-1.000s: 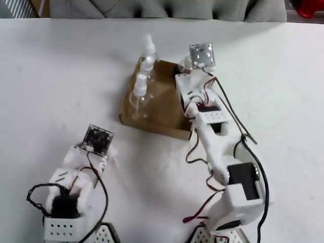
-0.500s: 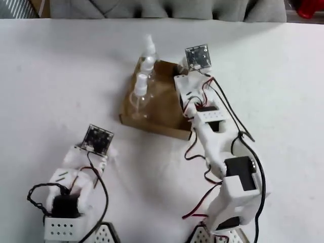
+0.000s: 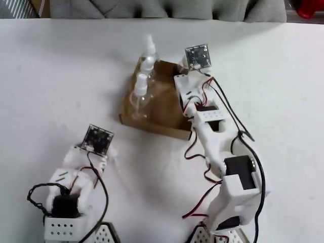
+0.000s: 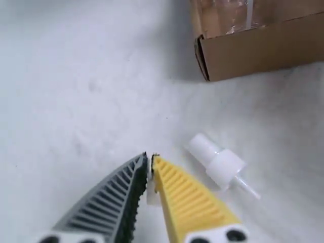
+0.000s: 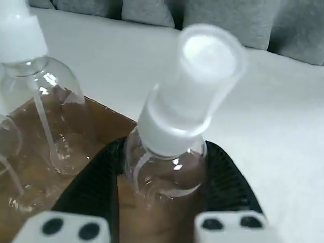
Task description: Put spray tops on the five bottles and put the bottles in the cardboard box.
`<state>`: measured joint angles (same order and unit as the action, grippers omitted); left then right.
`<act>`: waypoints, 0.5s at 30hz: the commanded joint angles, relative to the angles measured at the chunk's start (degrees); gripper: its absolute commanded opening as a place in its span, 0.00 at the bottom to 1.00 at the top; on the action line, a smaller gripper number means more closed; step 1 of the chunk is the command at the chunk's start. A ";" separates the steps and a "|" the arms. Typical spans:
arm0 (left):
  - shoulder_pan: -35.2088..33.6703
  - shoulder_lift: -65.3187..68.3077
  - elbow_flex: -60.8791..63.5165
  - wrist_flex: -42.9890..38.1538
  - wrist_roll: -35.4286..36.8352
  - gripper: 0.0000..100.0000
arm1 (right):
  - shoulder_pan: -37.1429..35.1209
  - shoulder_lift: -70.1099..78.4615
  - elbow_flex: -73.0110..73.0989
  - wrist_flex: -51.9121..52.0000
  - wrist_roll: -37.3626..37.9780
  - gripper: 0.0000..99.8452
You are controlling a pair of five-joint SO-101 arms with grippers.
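Note right gripper, clamped on capped clear plastic bottle, now settled over brown cardboard box (release likely next); left gripper closed, empty, near white spray top.

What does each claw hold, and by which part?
The right claw grips a capped bottle by its clear round body. The left claw seems empty; a loose spray top lies beside it.

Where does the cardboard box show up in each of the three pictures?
High view: the cardboard box lies mid-table, by the outstretched arm.
Left wrist view: its corner stands beyond the loose spray top.
Right wrist view: its brown floor lies beside the held bottle.
Shared landmark: the clear bottles standing inside it.
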<state>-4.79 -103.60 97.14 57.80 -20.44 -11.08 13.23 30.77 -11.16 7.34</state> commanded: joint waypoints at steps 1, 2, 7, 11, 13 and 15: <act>-0.48 -1.01 -0.09 -0.09 -0.44 0.02 | -0.04 -0.13 -1.49 -0.66 0.70 0.02; -0.48 -1.01 -0.09 -0.09 -0.44 0.02 | -0.31 -0.13 -1.41 -0.57 0.70 0.02; -0.48 -1.01 -0.09 -0.09 -0.44 0.02 | -0.92 -0.13 -1.32 -0.48 0.70 0.03; -0.48 -1.01 -0.09 -0.09 -0.44 0.02 | -0.92 -0.04 -1.23 -0.31 0.70 0.11; -0.48 -1.01 -0.09 -0.09 -0.44 0.02 | -0.92 -0.04 -1.23 -0.31 0.70 0.14; -0.48 -1.01 -0.09 -0.09 -0.44 0.02 | -0.92 -0.04 -1.23 -0.31 0.70 0.14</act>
<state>-4.79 -103.60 97.14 57.80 -20.44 -11.96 13.23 30.77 -11.16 7.34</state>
